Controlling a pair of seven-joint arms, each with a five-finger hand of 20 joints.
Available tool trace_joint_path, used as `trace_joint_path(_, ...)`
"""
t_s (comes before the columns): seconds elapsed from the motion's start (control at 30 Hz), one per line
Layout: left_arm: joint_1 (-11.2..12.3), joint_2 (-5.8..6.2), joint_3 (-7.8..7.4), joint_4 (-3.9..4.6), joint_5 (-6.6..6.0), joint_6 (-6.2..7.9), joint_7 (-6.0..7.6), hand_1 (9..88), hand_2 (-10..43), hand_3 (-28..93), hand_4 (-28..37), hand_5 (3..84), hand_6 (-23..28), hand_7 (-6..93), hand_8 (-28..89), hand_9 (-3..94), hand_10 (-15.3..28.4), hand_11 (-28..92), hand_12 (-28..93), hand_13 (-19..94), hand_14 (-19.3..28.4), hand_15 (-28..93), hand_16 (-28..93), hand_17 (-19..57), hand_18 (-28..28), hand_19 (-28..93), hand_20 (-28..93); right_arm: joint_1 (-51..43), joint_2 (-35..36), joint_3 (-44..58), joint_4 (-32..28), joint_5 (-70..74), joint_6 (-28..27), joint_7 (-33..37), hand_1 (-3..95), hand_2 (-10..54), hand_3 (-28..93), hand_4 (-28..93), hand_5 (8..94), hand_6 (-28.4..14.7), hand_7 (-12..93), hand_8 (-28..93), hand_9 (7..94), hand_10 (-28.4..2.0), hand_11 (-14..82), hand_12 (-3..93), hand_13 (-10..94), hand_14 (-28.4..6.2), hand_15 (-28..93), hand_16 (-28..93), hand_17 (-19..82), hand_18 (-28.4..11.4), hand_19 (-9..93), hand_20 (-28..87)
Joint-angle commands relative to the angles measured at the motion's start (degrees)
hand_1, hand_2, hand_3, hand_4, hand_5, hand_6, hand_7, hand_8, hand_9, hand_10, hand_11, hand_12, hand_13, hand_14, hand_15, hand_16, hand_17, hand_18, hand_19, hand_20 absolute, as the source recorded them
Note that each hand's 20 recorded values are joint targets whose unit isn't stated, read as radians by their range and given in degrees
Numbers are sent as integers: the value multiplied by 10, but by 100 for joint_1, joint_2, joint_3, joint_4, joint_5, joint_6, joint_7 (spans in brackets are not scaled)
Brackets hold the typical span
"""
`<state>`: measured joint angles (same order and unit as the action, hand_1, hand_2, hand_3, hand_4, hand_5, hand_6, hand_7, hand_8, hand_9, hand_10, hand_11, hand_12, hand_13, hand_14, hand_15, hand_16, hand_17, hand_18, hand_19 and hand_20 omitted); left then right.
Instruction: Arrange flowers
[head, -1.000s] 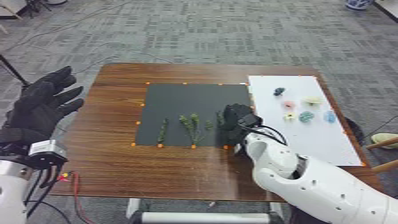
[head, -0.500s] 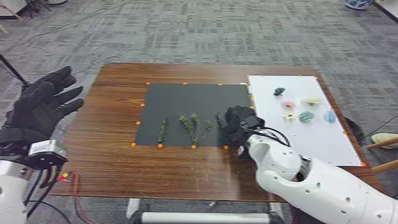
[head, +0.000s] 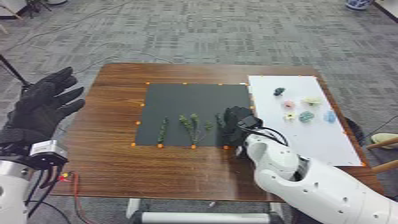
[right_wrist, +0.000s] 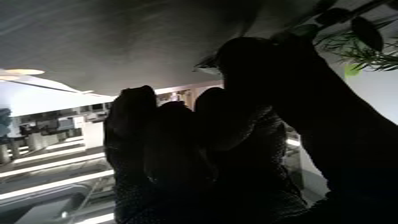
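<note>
my right hand (head: 234, 120) is pinching a sprig (head: 219, 120) at the dark mat's (head: 191, 95) four o'clock; my left hand (head: 37, 107), at nine, is open. i'd settle the stem flat, then part thumb and fingers gently, avoiding drag.

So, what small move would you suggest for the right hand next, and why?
Probably ease the right hand clear of the sprig close beside it, without dragging it: that sprig lies on the dark mat, roughly in a row with the other greenery, while the flowers waiting to be added lie on the white sheet.
</note>
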<state>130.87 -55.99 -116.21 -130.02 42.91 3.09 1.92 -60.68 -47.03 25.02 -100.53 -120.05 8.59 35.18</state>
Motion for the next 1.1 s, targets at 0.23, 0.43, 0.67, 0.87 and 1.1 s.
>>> trace_joint_path(0.23, 59, -54, -3, -13, -25, 10, -29, 256, -42, 684, -272, 224, 15, 234, -110, 169, 94, 224, 193, 97, 130, 443, -54, -105, 196, 392, 99, -404, -187, -106, 173, -193, -617, 456, 399, -95, 832, -196, 759, 10, 540, 242, 796, -96, 620, 500, 740, -103, 837, 449, 337, -224, 833, 487)
trace_joint_path(0.43, 46, -48, 5, -10, -27, 25, -40, 256, -41, 684, -271, 224, 15, 234, -111, 169, 94, 224, 193, 97, 130, 442, -55, -105, 196, 392, 99, -455, -179, -26, 168, -293, -804, 606, 287, -86, 833, -228, 756, 6, 546, 150, 793, -99, 618, 508, 739, -105, 837, 456, 336, -230, 842, 490)
trace_joint_path(0.67, 47, -47, 11, -10, -32, 25, -35, 256, -41, 683, -271, 225, 15, 234, -111, 170, 94, 224, 193, 97, 130, 442, -54, -105, 197, 392, 99, -475, -145, 56, 27, -354, -853, 878, 218, -76, 814, -236, 769, 1, 591, -98, 797, -103, 618, 504, 743, -109, 840, 451, 338, -238, 852, 489)
trace_joint_path(0.87, 79, -59, -10, -22, -31, 30, -28, 257, -41, 683, -272, 225, 15, 234, -111, 169, 94, 225, 194, 97, 130, 443, -55, -104, 197, 392, 99, -522, -38, 335, -268, -627, -641, 1132, 169, -62, 797, -238, 775, 0, 581, -99, 802, -104, 615, 504, 751, -110, 843, 451, 346, -244, 866, 487)
trace_joint_path(1.1, 71, -49, 0, -15, -32, 2, -29, 256, -39, 683, -272, 225, 15, 235, -111, 170, 94, 226, 194, 97, 130, 443, -55, -105, 196, 392, 100, -882, 349, 1274, -831, -441, 108, 1321, 130, -7, 764, -232, 775, -12, 531, -90, 796, -110, 599, 511, 746, -111, 835, 461, 342, -248, 867, 483)
